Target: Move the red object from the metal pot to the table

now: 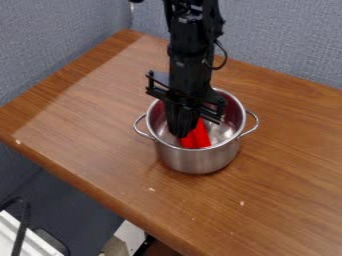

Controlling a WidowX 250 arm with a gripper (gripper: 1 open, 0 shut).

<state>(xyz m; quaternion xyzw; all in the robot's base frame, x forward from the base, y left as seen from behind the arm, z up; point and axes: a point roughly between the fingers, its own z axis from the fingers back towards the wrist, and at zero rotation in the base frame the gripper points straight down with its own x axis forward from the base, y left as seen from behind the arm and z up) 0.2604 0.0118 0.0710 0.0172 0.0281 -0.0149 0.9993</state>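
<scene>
The metal pot stands near the middle of the brown table. Inside it the red object leans on end, and only its lower part shows to the right of the fingers. My gripper reaches straight down into the pot from above. Its dark fingers are drawn together over the block's upper end. The block still rests inside the pot.
A grey wall runs behind the table at the back left. The table's front edge drops off at the lower left, with dark floor and a chair part below. Bare wood lies left of and in front of the pot.
</scene>
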